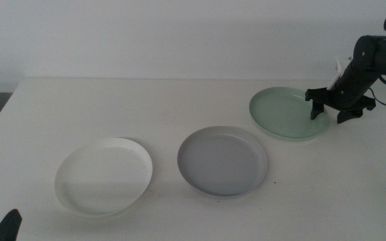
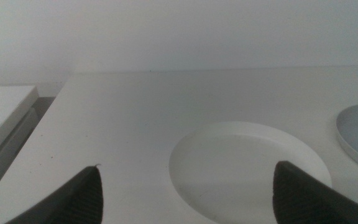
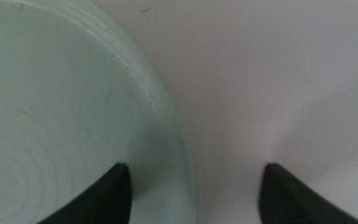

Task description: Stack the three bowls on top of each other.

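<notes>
Mint bowl [image 1: 288, 112] sits at my two o'clock on the tabletop [image 1: 179, 107], with my right gripper [image 1: 335, 107] over its right rim, jaws apart, one above the bowl and one past the edge. Grey bowl [image 1: 223, 161] lies centre, white bowl [image 1: 104, 175] at nine o'clock from it. My left gripper [image 2: 188, 193] waits near the white bowl, jaws apart.

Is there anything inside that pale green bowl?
Nothing lies in the shallow, pale mint green bowl; its visible inside is bare. The right gripper, open, straddles the bowl's rim, one jaw over the inside, one outside. That jaw covers a small patch.
</notes>
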Controlling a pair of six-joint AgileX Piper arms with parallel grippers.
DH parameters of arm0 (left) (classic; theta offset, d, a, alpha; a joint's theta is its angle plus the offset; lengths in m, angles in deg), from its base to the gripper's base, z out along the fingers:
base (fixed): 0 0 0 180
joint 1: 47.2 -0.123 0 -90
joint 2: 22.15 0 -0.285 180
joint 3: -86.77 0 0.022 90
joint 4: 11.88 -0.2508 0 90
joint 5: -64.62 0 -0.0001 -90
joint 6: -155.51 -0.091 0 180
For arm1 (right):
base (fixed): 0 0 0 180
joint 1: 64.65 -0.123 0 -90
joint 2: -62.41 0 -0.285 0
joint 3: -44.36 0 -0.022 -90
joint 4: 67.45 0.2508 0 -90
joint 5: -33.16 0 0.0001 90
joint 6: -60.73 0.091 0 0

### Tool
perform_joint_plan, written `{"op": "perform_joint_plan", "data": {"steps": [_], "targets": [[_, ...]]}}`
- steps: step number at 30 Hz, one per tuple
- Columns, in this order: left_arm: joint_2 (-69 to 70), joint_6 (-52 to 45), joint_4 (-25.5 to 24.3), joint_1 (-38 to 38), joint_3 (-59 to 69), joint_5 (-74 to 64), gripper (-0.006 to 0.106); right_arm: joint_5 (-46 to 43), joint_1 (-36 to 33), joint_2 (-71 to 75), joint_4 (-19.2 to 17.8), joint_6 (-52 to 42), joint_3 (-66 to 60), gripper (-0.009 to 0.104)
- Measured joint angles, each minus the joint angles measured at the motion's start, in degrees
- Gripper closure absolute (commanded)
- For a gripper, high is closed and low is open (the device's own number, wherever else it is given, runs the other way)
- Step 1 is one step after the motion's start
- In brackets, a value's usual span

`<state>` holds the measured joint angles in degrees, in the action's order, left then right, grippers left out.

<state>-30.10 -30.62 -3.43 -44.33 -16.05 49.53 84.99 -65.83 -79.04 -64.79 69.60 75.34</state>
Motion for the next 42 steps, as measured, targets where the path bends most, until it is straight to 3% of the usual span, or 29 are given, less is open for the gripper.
{"op": "perform_joint_plan", "data": {"steps": [8,12,13,21,27,31,38,42], "targets": [[0.0,0.0,0.0,0.0,0.0,0.0,0.007,-2.54,0.0,-0.96,-0.39,0.14,0.05,0.067],[0.0,0.0,0.0,0.0,0.0,0.0,0.007,-3.74,0.0,-1.01,-0.51,0.27,0.13,0.096],[0.0,0.0,0.0,0.0,0.0,0.0,0.007,-3.88,0.0,-1.01,-0.51,0.27,0.13,0.097],[0.0,0.0,0.0,0.0,0.0,0.0,0.007,-4.18,0.11,2.74,-0.37,-1.28,0.17,0.097],[0.0,0.0,0.0,0.0,0.0,0.0,0.007,-9.24,-2.02,18.44,8.89,-8.29,-11.83,0.097],[0.0,0.0,0.0,0.0,0.0,0.0,0.007,-15.39,-7.41,28.06,12.29,-9.23,-25.03,0.098],[0.0,0.0,0.0,0.0,0.0,0.0,0.007,-17.41,-17.56,31.84,12.51,-8.26,-35.62,0.098],[0.0,0.0,0.0,0.0,0.0,0.0,0.007,-18.57,-19.28,31.0,11.93,-6.54,-36.47,0.098]]}}
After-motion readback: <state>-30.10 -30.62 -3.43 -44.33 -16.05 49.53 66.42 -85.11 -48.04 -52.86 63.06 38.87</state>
